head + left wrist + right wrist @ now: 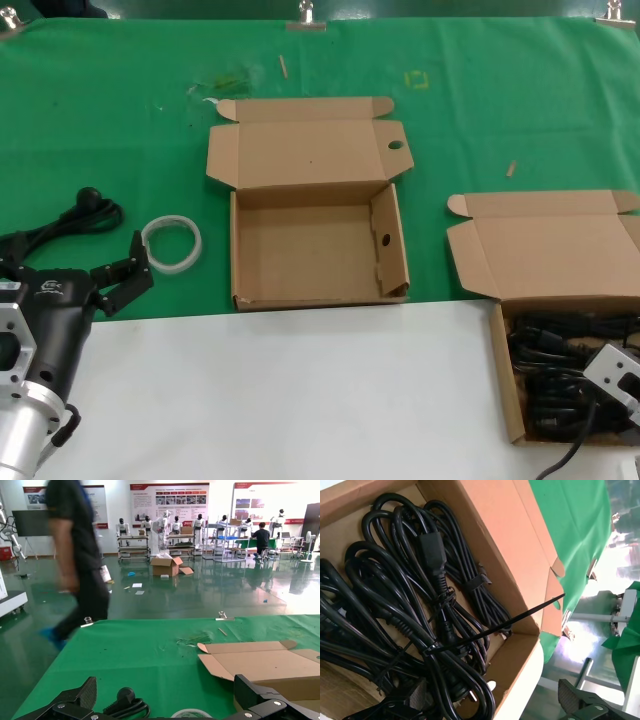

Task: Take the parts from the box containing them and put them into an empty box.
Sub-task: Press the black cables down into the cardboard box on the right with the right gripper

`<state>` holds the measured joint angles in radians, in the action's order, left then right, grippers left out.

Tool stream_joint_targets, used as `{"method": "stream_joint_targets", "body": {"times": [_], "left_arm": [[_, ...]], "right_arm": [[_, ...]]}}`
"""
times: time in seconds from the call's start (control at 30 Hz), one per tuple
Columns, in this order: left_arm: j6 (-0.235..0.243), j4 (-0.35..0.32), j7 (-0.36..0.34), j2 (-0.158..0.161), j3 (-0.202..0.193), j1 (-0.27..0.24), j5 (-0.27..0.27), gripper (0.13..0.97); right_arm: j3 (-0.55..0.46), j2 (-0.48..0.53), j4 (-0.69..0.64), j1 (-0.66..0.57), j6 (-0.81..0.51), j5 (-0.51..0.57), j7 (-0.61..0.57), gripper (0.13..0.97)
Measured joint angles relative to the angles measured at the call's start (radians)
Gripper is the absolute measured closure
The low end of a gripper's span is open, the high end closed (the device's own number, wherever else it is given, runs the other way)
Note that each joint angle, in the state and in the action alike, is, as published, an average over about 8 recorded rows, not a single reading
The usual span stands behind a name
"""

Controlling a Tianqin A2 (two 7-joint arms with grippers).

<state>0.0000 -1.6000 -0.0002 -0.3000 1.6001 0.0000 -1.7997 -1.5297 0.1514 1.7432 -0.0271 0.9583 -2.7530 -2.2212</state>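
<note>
Where right hand [612, 385] hovers, parts [560, 375] below.

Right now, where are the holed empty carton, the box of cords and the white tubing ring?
empty carton [300, 250], head view, bare floor.
box of cords [560, 250], head view, open lid.
white tubing ring [188, 238], head view, right rim.

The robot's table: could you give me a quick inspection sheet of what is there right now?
Surface: green cloth, white strip at the near edge.
Job's things: empty box open; full box holds bundled cords.
Clutter: white ring; loose cord outside the boxes.
Grippers: left gripper open, beside the ring; right gripper open over the cords.
Cables: nothing seen beyond the cords.
Surroundings: a person walking past.
</note>
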Motion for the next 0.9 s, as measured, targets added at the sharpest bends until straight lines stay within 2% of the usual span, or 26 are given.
{"method": "stream_joint_targets", "body": {"times": [0.1,0.4,0.67,0.7,0.9], "left_arm": [[0.000,0.000,0.000,0.000,0.000,0.000,0.000,0.132],[0.000,0.000,0.000,0.000,0.000,0.000,0.000,0.132],[0.000,0.000,0.000,0.000,0.000,0.000,0.000,0.132],[0.000,0.000,0.000,0.000,0.000,0.000,0.000,0.132],[0.000,0.000,0.000,0.000,0.000,0.000,0.000,0.132]], "right_arm": [[0.003,0.000,-0.006,-0.001,-0.004,0.000,0.001,0.170],[0.011,0.000,-0.023,-0.001,-0.012,0.000,-0.001,0.277],[0.013,0.000,-0.032,-0.003,-0.015,0.000,-0.001,0.450],[0.013,0.000,-0.033,-0.003,-0.015,0.000,-0.001,0.450],[0.013,0.000,-0.038,-0.004,-0.016,0.000,0.002,0.611]]}}
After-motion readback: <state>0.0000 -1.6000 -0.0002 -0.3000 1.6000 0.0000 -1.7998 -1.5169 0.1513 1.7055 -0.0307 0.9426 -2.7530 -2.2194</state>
